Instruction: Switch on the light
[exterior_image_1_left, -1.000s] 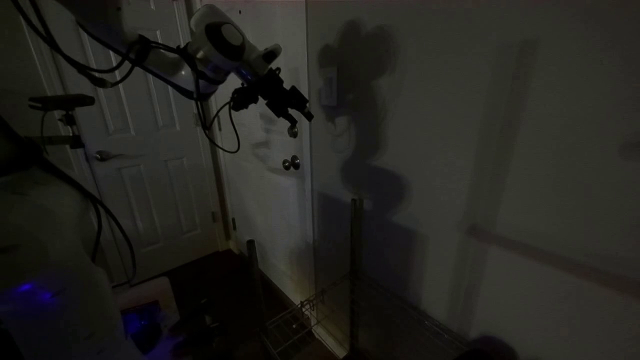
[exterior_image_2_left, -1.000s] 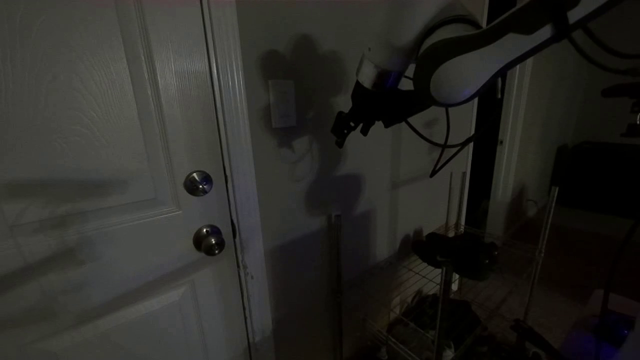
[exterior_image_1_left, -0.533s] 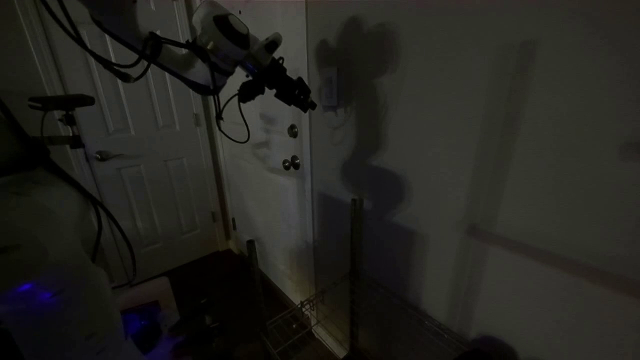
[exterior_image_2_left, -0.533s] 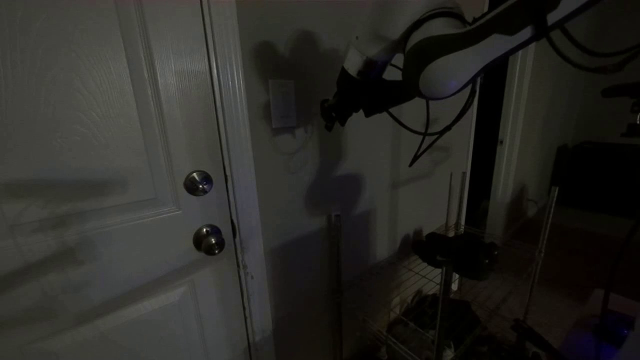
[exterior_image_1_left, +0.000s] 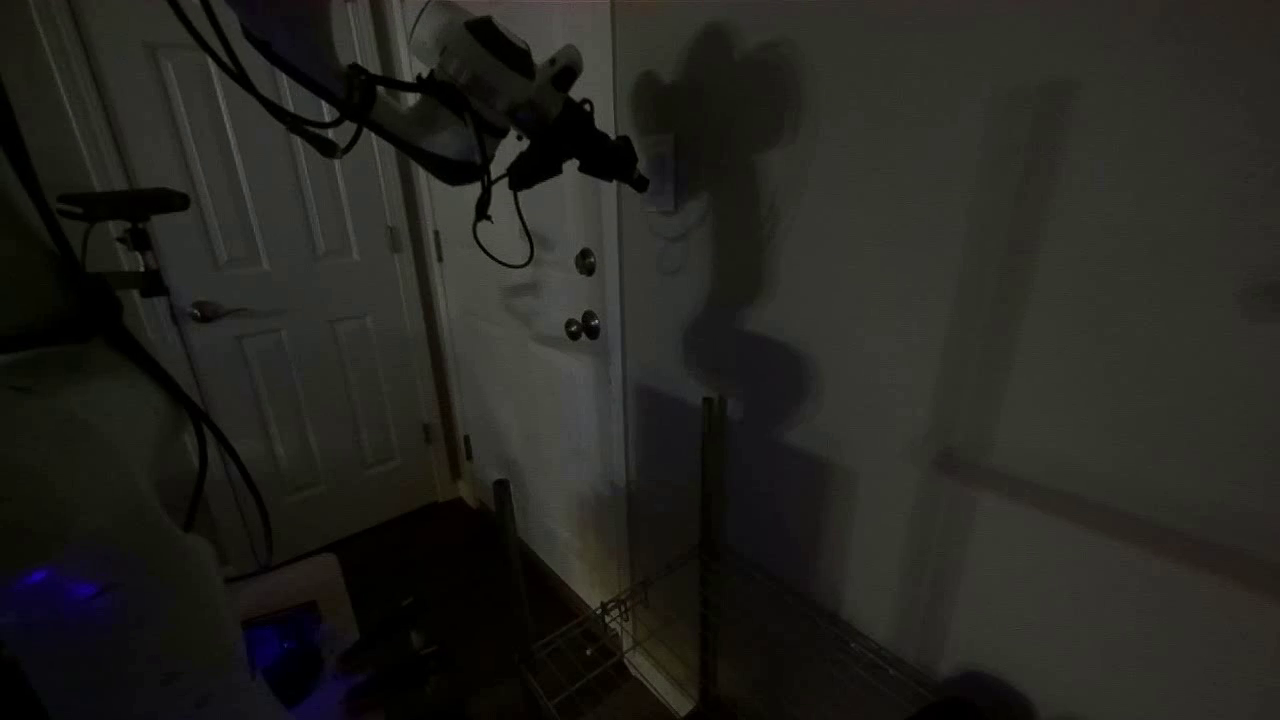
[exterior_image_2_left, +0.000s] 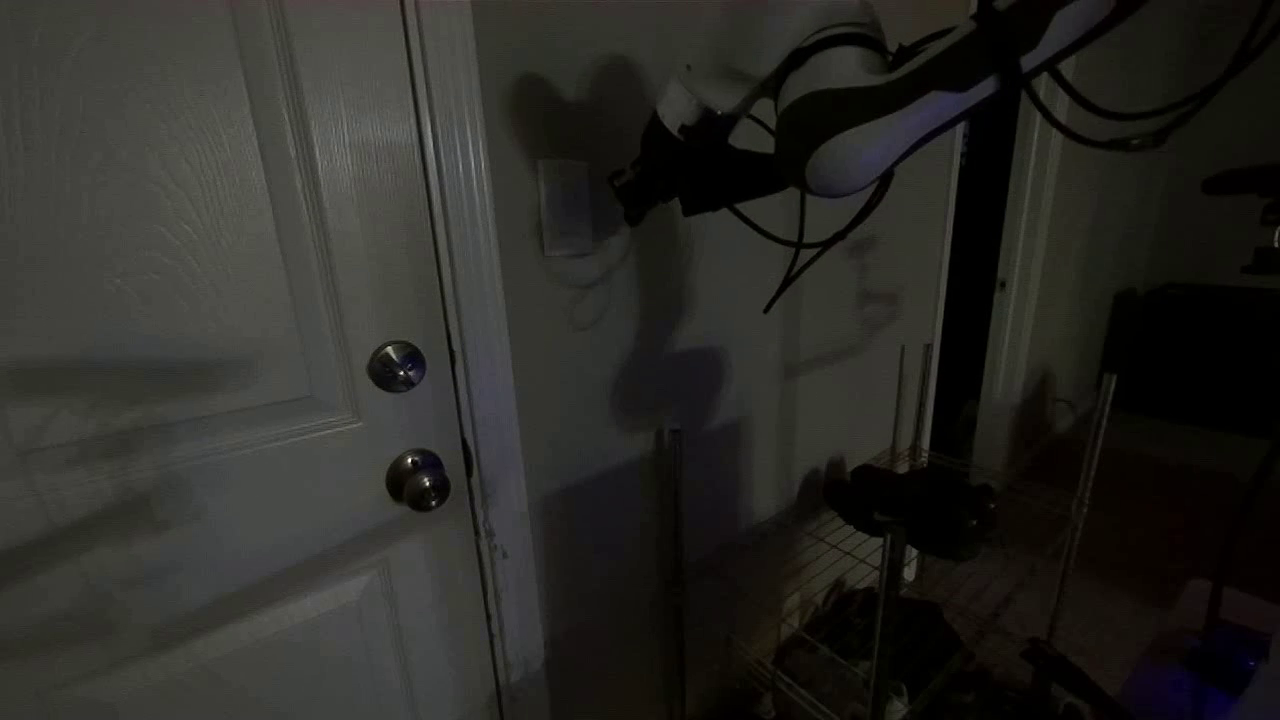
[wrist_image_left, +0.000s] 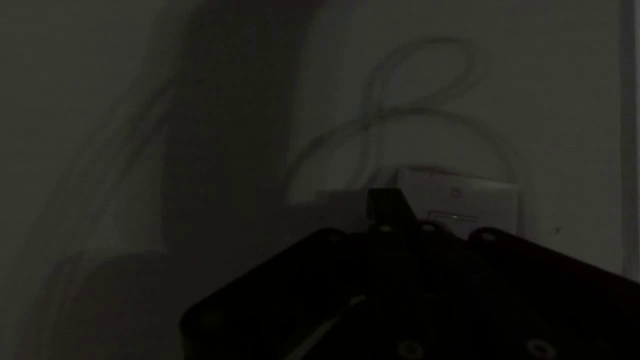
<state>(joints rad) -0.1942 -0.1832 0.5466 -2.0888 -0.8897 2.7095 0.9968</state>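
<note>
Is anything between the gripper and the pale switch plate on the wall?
Nothing visible is in the way. In an exterior view, the gripper and the pale switch plate show apart with only a narrow gap between them.

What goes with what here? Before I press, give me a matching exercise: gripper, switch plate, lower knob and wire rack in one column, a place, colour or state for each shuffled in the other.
1. gripper
2. switch plate
3. lower knob
4. wire rack

A. pale upright rectangle on the wall
B. low down, with upright posts
C. round and metallic, on the door
D. black and closed

Pairs: 1-D; 2-A; 3-C; 4-B
</note>
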